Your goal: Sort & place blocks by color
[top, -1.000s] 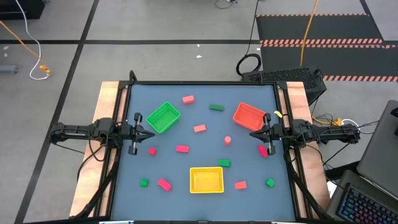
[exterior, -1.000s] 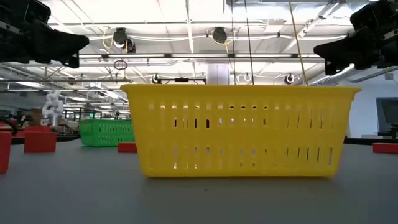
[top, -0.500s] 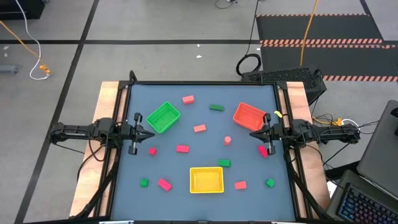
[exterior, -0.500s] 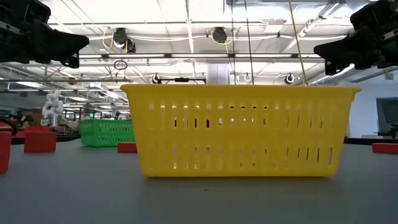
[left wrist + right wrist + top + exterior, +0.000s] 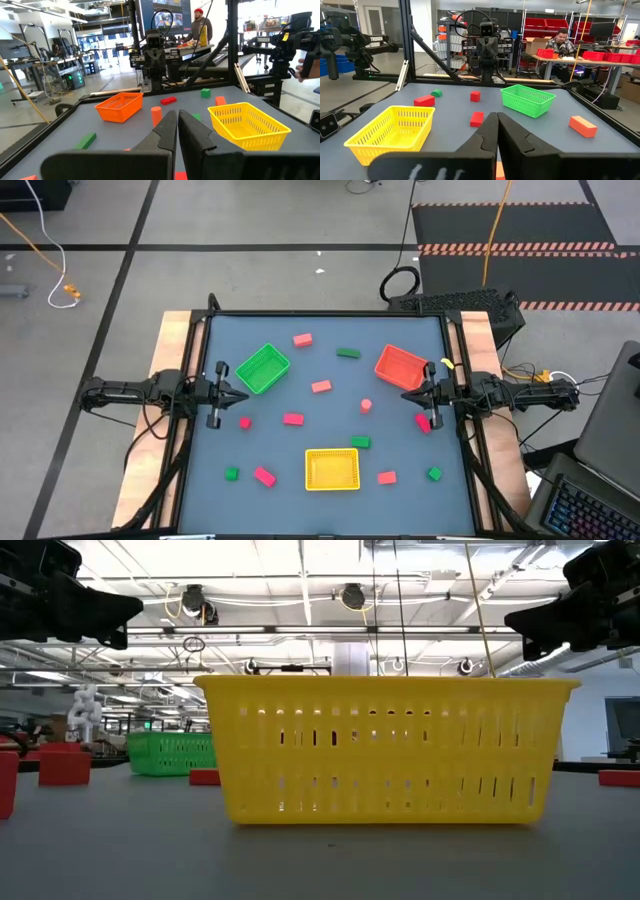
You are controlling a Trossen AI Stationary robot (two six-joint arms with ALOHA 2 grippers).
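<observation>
Both arms parked at the table edges, nothing held.

Left gripper (image 5: 238, 396): mid-left of the high view, just below-left of the green tray (image 5: 263, 369), fingers pressed together and empty. Left wrist view shows its two dark fingers (image 5: 167, 132) meeting w/ only a thin seam.

Right gripper (image 5: 410, 397): mid-right of the high view, just below the red tray (image 5: 400, 367), also closed on nothing. A crimson block (image 5: 424, 422) lies just below it, partly under the arm; can't tell if they touch.

Yellow tray (image 5: 332, 468): bottom centre of the table; fills the middle of the low view (image 5: 385, 748).

Blocks scattered over the blue-grey table (image 5: 330, 410), none inside a tray as far as the high view shows:
- pink block (image 5: 302, 339) top centre, green block (image 5: 348, 353) to its right, between green and red trays
- pink block (image 5: 321, 386) centre; stubby pink one (image 5: 366, 406) to its right
- small red block (image 5: 245, 421) and pink-red block (image 5: 293, 419) mid-left, below green tray
- green block (image 5: 361, 442) just above the yellow tray's upper right corner
- green block (image 5: 232, 474) and red block (image 5: 265, 476) lower left, left of yellow tray
- pink block (image 5: 387, 477) and green block (image 5: 434, 474) lower right

Bkgd: a person (image 5: 563, 46) seated at a bench in the right wrist view; another person (image 5: 200, 26) standing in the left wrist view.
</observation>
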